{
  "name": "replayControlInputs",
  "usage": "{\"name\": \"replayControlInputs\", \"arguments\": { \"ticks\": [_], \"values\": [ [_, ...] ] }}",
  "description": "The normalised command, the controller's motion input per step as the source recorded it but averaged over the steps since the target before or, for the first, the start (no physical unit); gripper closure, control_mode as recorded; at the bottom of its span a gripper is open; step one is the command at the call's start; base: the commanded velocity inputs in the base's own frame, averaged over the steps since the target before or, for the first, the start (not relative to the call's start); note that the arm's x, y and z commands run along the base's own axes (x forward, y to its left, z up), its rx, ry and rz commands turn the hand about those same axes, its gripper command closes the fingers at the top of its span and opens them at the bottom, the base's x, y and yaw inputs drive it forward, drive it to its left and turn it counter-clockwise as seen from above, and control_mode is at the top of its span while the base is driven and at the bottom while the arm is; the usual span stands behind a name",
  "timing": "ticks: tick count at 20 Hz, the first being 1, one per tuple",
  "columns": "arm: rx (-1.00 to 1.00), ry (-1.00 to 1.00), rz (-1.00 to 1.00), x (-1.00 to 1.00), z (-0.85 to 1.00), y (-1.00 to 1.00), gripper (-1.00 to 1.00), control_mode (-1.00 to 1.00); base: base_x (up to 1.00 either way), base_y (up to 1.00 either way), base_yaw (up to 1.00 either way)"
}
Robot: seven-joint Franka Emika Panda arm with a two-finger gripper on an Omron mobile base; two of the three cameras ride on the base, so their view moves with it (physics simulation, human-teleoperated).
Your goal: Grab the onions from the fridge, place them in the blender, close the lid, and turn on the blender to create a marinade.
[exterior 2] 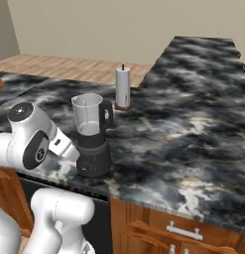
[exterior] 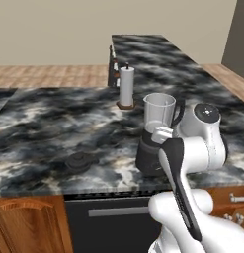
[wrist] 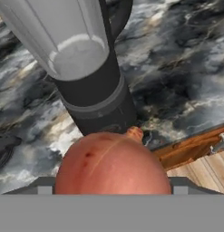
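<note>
An onion (wrist: 112,164), reddish-orange and round with a small stem nub, sits between the fingers of the gripper (wrist: 112,186), whose jaws stand wide around it and pinch it. It hangs just in front of the blender (wrist: 93,90), near the dark base and below the jar's mouth.

The blender stands on the near part of the marbled counter (exterior: 44,123), its clear jar (exterior: 159,111) open at the top and apparently empty. The lid (exterior: 80,161), a dark disc with a knob, lies flat on the counter to the left of the blender, well apart from it. A paper towel roll (exterior: 126,86) stands farther back.

Judging from this, one onion has been fetched and brought to the blender but not yet dropped in. Lifting it over the jar, releasing it, fitting the lid and switching on all remain.
</note>
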Motion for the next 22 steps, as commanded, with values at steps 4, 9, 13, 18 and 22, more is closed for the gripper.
{"name": "replayControlInputs", "arguments": {
  "ticks": [4,9,13,18,22],
  "values": [
    [0.00,-0.02,-0.03,0.06,0.25,-0.02,1.00,-1.00,0.19,0.00,-0.13],
    [0.00,-0.19,-0.01,0.51,1.00,-0.09,1.00,-1.00,0.00,0.00,0.00],
    [0.00,-0.08,0.00,0.78,0.86,0.00,1.00,-1.00,0.00,0.00,0.00],
    [0.00,0.02,0.00,0.92,0.38,0.02,1.00,-1.00,0.00,0.00,0.00],
    [0.02,0.21,0.00,0.91,0.35,0.00,1.00,-1.00,0.00,0.00,0.00]
  ]
}}
